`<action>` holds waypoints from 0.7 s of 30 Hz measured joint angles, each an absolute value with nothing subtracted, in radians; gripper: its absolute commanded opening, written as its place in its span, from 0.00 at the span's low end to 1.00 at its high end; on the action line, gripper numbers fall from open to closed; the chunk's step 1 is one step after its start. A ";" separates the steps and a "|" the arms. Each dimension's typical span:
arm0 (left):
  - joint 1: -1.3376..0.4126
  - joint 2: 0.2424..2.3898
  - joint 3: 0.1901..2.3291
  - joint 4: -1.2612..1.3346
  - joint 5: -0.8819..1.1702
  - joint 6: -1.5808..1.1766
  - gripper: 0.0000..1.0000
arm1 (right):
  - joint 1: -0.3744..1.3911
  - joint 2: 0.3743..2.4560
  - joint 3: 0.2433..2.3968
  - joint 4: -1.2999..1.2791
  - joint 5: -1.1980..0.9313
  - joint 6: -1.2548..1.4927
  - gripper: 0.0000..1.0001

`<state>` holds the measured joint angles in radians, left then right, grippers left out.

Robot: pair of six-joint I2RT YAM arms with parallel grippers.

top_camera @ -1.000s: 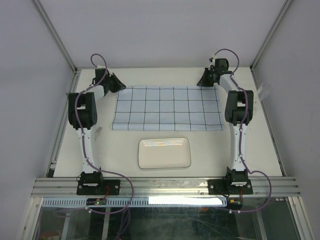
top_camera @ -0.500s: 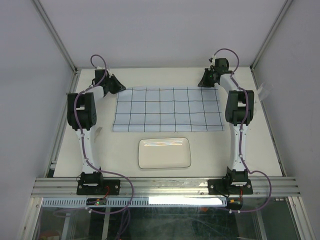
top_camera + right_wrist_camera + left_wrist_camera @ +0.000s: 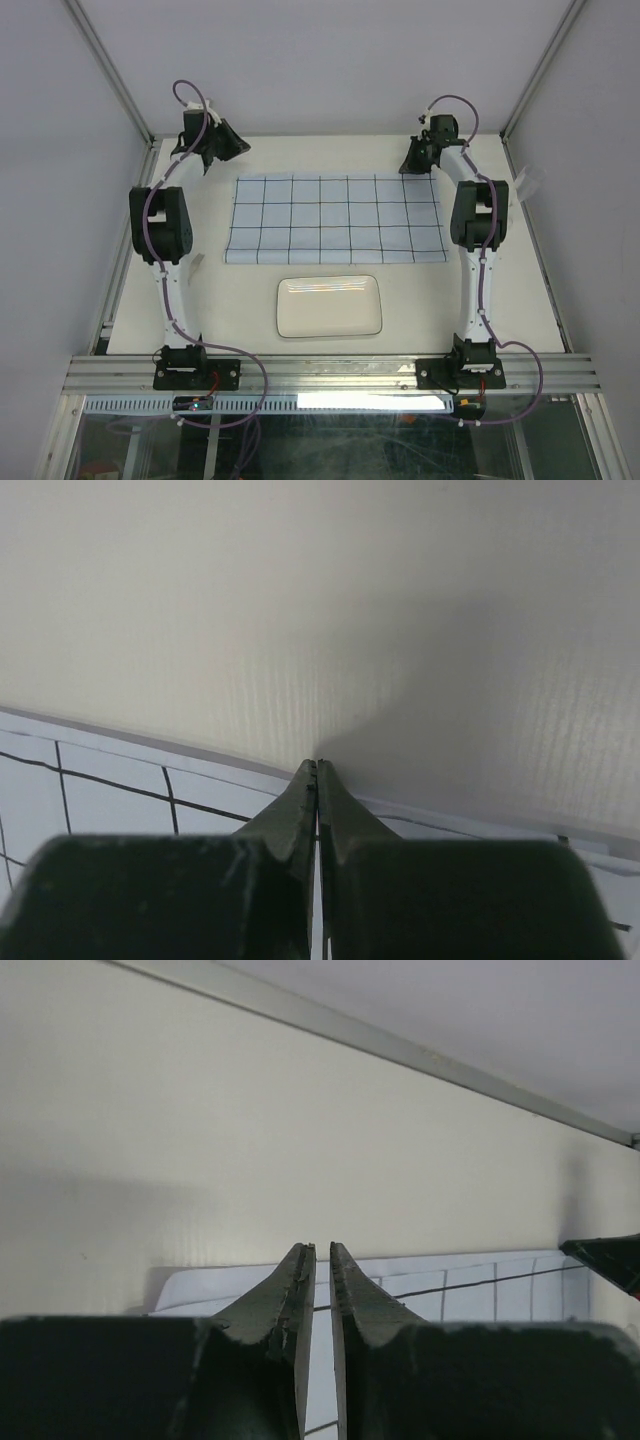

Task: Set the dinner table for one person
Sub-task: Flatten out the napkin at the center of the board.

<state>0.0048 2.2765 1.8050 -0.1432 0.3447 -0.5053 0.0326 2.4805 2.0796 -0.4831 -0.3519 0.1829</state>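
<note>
The dinner table (image 3: 240, 300) is the cream-white top under everything. A pale-blue cloth with dark grid lines (image 3: 335, 215) lies flat across its far half. A white rectangular plate (image 3: 329, 305) sits in front of the cloth. My left gripper (image 3: 244, 150) is raised off the cloth's far left corner. In the left wrist view its jaws (image 3: 322, 1248) stand a narrow gap apart and hold nothing, with the cloth (image 3: 450, 1285) below. My right gripper (image 3: 403, 167) is low at the cloth's far right edge. In the right wrist view it (image 3: 317, 763) is pressed shut at the edge of the cloth (image 3: 110, 790).
Aluminium rails (image 3: 330, 372) run along the table's near edge, and grey walls close in the far and side edges. The far rail (image 3: 400, 1045) shows in the left wrist view. The right gripper's tip (image 3: 605, 1257) shows at that view's right edge.
My left gripper has lifted up and back, away from the cloth's far left corner. The cloth, the plate and my right arm have stayed still.
</note>
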 measured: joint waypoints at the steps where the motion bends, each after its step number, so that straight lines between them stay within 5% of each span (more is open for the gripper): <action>1: 0.001 2.256 1.806 -0.145 0.345 -0.505 0.15 | 0.033 2.481 2.085 -0.491 -0.344 0.178 0.00; 8: -0.014 2.105 1.770 -0.137 0.386 -0.511 0.15 | 0.032 2.440 2.106 -0.532 -0.289 0.156 0.00; 21: -0.136 1.995 1.308 0.045 0.640 -0.683 0.06 | 0.080 2.131 1.893 -0.529 -0.416 0.175 0.00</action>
<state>-0.1356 1.9945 1.3079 0.0452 0.6403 -0.6834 0.0799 2.1315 1.8931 -0.5285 -0.4156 0.1753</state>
